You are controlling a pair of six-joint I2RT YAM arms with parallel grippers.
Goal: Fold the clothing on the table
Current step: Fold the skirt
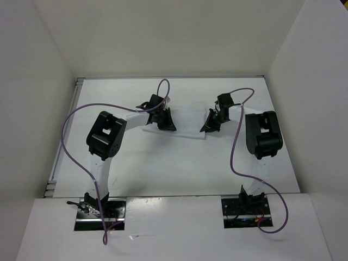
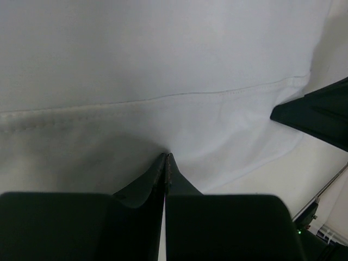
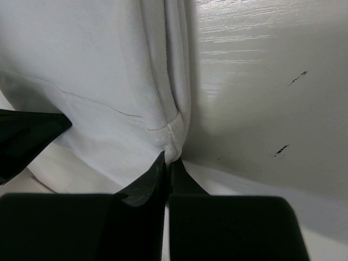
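On clothing, pinch-tight: L-tool, R-tool

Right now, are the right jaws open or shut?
Shut on the cloth: right wrist view shows them pressed together, pinching its bunched hem.

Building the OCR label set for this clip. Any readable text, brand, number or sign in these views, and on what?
No readable text in any view.
clothing: plain white, no print or tag showing.
table: two small dark marks in the right wrist view; they look like scuffs, not letters.
base plates under the arms: any lettering there is too small to tell.
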